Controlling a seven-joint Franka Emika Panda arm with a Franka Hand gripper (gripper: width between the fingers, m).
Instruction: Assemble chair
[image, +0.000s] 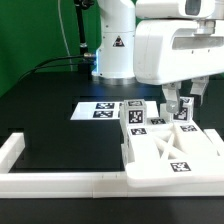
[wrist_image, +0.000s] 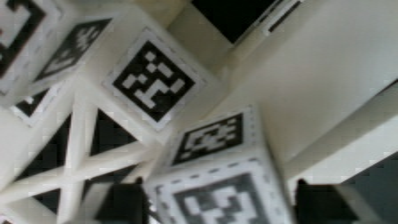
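The chair is partly joined white tagged pieces at the exterior view's lower right. The X-braced panel (image: 176, 157) lies flat against the front rail and also shows in the wrist view (wrist_image: 80, 150). Small tagged blocks (image: 135, 112) stand just behind it. My gripper (image: 180, 108) hangs over the back of the panel with its fingers pointing down. In the wrist view my gripper (wrist_image: 221, 200) has its dark fingers (wrist_image: 121, 198) on both sides of a white tagged square leg (wrist_image: 214, 138). The jaws are still closing around that leg.
The marker board (image: 100, 108) lies flat on the black table at the exterior view's centre. Long white border rails (image: 60, 181) run along the front and the exterior view's left. The robot base (image: 112, 50) stands behind, before a green backdrop.
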